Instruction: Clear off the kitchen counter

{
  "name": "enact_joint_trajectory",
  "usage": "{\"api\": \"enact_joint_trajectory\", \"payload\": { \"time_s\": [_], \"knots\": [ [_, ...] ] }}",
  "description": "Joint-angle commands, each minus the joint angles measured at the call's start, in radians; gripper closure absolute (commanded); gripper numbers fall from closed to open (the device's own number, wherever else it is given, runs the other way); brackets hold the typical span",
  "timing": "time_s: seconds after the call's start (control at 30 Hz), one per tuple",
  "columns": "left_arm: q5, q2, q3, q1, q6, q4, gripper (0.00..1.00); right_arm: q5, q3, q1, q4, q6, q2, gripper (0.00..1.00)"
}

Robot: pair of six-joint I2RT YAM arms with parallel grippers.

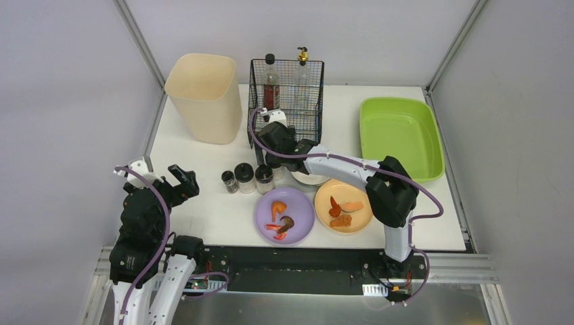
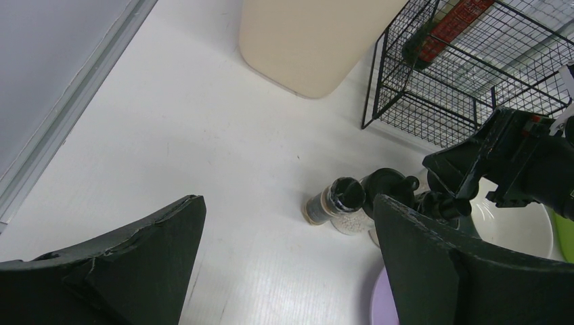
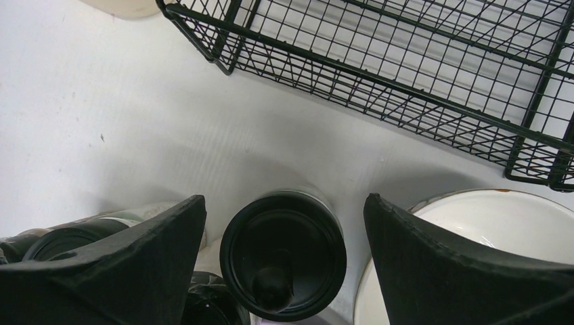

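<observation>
The white kitchen counter [image 1: 196, 159] holds a row of black-lidded shakers [image 1: 244, 177], a white bowl [image 1: 310, 179], a purple plate [image 1: 298, 203] and an orange plate [image 1: 357, 221], both with food scraps. My right gripper [image 1: 275, 161] points down, open, with its fingers on either side of one black-lidded shaker [image 3: 283, 254], apart from it. My left gripper [image 1: 181, 186] is open and empty above the counter's left part, with the shakers [image 2: 335, 200] ahead of it.
A beige bin [image 1: 203, 98] stands at the back left. A black wire basket [image 1: 288, 95] with two bottles stands behind the right gripper and shows in the right wrist view [image 3: 406, 68]. A lime-green tub [image 1: 399, 135] sits at the back right.
</observation>
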Motion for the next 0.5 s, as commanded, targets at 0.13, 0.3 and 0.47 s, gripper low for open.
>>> {"api": "enact_joint_trajectory", "payload": {
  "time_s": [0.13,0.3,0.47],
  "knots": [
    [0.018,0.013,0.0,0.009,0.009,0.03,0.01,0.004,0.001,0.022,-0.062,0.0,-0.005,0.13],
    [0.021,0.015,-0.001,0.009,0.009,0.029,0.01,0.008,-0.002,0.029,-0.079,0.001,-0.008,0.14],
    [0.023,0.016,0.0,0.009,0.009,0.029,0.01,0.012,-0.006,0.032,-0.089,-0.001,-0.014,0.15]
  ]
}}
